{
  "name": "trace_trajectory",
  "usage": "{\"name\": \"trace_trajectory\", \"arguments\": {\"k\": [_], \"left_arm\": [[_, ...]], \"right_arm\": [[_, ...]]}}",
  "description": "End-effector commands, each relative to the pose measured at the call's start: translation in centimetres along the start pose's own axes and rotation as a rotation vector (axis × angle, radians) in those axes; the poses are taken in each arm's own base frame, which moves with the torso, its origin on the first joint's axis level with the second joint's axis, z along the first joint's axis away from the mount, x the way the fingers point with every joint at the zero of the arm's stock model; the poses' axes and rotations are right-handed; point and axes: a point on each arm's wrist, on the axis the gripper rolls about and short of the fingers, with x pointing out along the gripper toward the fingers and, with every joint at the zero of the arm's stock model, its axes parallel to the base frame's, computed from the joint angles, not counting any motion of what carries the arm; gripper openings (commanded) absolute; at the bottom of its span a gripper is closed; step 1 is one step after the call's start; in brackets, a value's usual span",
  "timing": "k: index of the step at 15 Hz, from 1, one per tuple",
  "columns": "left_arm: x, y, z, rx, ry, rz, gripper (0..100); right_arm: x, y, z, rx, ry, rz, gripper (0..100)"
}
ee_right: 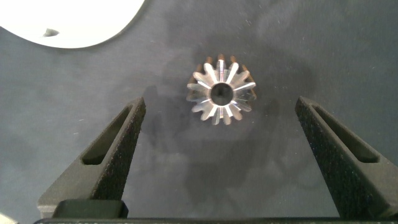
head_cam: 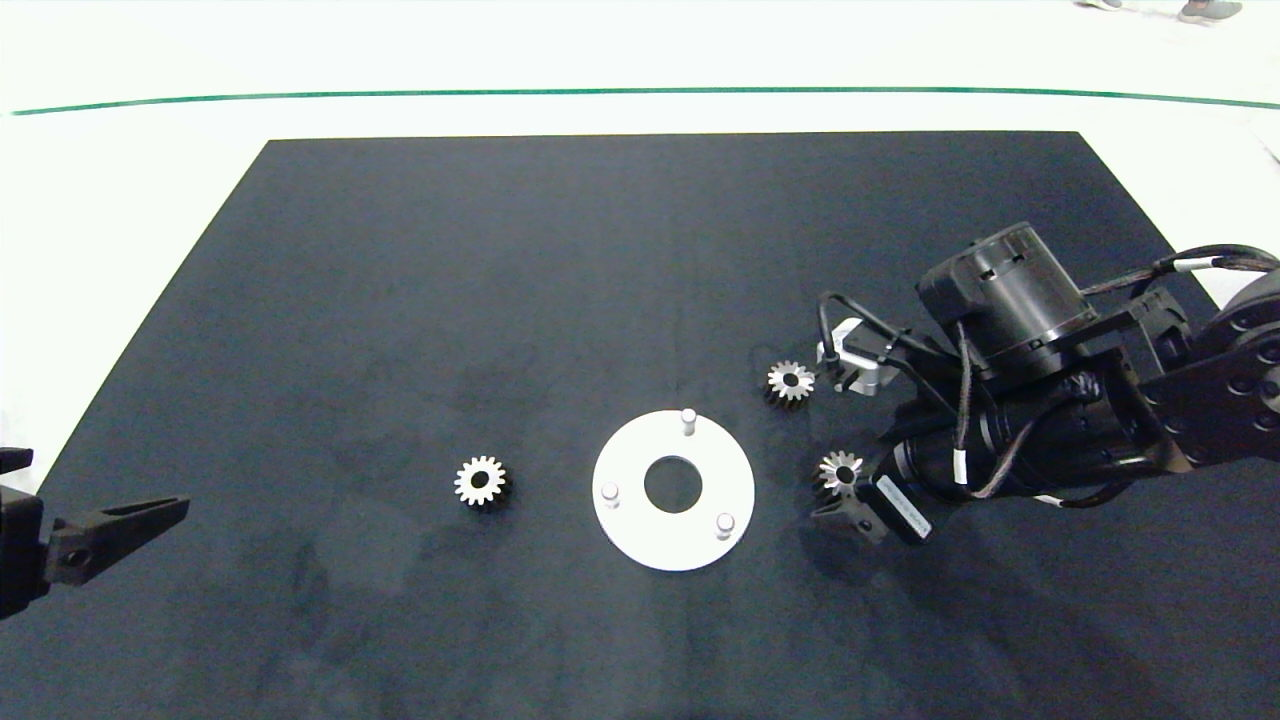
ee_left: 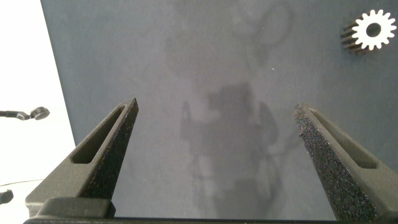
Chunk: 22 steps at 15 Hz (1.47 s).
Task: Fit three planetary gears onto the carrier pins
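In the head view, the white disc [head_cam: 673, 489] lay near the middle of the dark mat [head_cam: 500, 280], closer to its near edge, with the three carrier pins [head_cam: 688, 418] upright and bare. One planetary gear [head_cam: 480, 481] lay toward the left edge of the mat, apart from the disc; two more gears [head_cam: 791, 381] lay on the right side, and the right gripper [head_cam: 835, 490] hung over the nearer one [head_cam: 839, 470]. The left gripper [head_cam: 120, 520] waited at the left edge. The left wrist view showed its fingers [ee_left: 106, 155] spread wide over bare mat, the left gear [ee_left: 372, 30] far off. Only the right wrist view showed that the right fingers [ee_right: 115, 149] were wide apart on both sides of the gear [ee_right: 222, 90], not touching it, the disc rim [ee_right: 74, 25] beyond.
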Motion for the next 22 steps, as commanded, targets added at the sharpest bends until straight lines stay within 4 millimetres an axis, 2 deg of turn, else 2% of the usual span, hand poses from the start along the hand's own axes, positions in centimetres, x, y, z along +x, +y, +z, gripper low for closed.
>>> {"name": "trace_trajectory", "arguments": {"k": [1, 5, 22], "left_arm": [[0.0, 0.0, 0.0, 0.001, 0.001, 0.000, 100], [-0.2, 0.0, 0.0, 0.002, -0.005, 0.001, 100], [-0.1, 0.0, -0.1, 0.002, -0.002, 0.000, 100]], "right_arm": [[1.4, -0.1, -0.1, 0.002, 0.033, 0.008, 100], [2.1, 0.0, 0.1, 0.004, 0.029, 0.007, 97], [2.5, -0.1, 0.2, 0.006, 0.025, -0.001, 63]]}}
